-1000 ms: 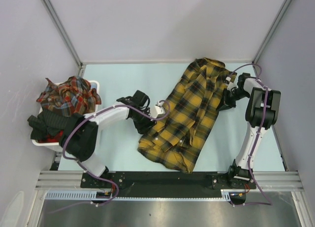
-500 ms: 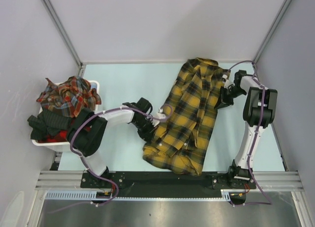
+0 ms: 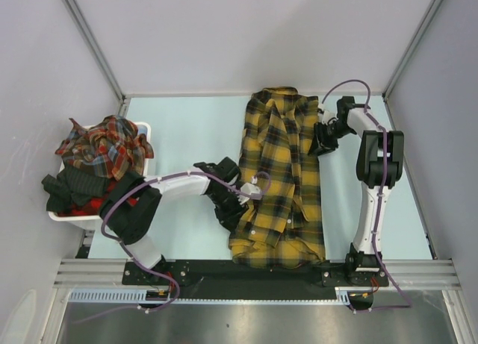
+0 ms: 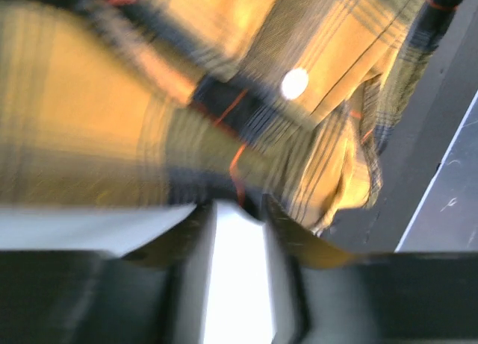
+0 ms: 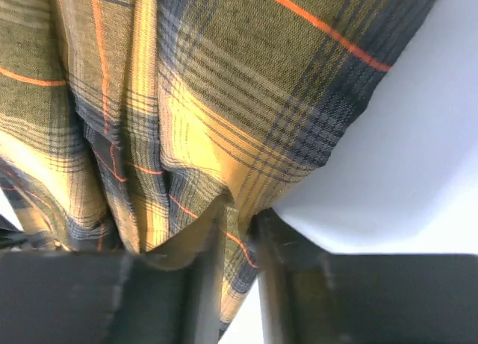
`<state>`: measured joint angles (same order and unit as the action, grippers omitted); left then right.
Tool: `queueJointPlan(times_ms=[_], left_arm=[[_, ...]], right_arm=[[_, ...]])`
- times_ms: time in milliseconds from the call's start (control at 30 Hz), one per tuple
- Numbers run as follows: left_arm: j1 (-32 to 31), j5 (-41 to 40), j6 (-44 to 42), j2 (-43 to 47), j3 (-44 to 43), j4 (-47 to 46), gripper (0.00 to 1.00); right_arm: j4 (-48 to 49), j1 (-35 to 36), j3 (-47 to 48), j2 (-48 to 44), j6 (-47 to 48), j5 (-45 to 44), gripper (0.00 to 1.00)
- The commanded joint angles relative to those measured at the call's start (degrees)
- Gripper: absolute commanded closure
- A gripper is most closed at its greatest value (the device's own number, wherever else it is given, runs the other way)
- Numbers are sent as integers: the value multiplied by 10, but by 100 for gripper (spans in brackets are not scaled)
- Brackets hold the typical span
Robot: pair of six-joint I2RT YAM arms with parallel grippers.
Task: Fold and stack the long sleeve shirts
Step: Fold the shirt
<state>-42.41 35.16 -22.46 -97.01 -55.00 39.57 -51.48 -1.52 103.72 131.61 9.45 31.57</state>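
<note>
Mustard plaid shirt point(image 3: 280, 180) lies lengthwise mid-frame, seemingly half-folded, nothing stacked, more shirts point(image 3: 104, 146) heaped in the bin point(image 3: 146, 127) at left; my left claw point(image 4: 239, 210) stands parted at its edge, my right claw point(image 5: 237, 219) straddles cloth, grip unclear.

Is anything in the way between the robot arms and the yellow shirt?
Nothing visible is. The left end effector sits at the yellow shirt's left edge, and the right end effector at its far right edge, both against the cloth. The basket of other plaid shirts stands off to the left.

Shirt point(image 3: 284, 172) on table point(image 3: 187, 127), basket point(image 3: 147, 126) to its left.
</note>
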Motion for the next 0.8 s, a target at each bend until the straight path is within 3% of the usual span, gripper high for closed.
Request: queueJointPlan(times_ms=[0,33,67,167,267,300,333,400,433,467,500,533,600,633,767], left_arm=[[45,10,-32,114,-13,6,49],[45,2,-45,138,-18,6,43],[46,-6,-74,162,-22,-1,28],[45,-41,-120,258,-28,-43,1],[43,-22,-145,304,-6,-121,0],[41,-18,-135,307,5,-141,0],[39,-9,-117,299,9,-187,0],[36,29,-167,276,-8,-176,1],[30,39,-223,264,-19,-126,1],[16,36,-260,244,-26,-94,1],[13,33,-293,244,-11,-68,1],[13,26,-340,250,11,-70,1],[12,22,-381,282,80,-85,1],[9,16,-407,292,98,-87,1],[-21,12,-421,283,139,-83,4]], right_arm=[[2,-24,2,-39,73,-22,45],[-7,-39,5,-60,86,-11,39],[-26,-45,17,-105,116,8,30],[-46,-58,28,-178,174,35,22],[1,-58,-15,-274,228,74,2],[32,-55,-54,-312,209,85,1],[126,-53,-89,-330,191,98,3],[201,-52,-129,-363,190,159,0],[108,-54,-120,-364,271,246,0],[21,-40,-107,-363,366,256,1],[-49,-25,-119,-369,533,241,6],[-156,-17,-149,-384,612,217,12],[-177,-32,-264,-440,730,211,14],[-172,-33,-380,-512,833,172,18],[-220,-36,-563,-636,1032,115,24]])
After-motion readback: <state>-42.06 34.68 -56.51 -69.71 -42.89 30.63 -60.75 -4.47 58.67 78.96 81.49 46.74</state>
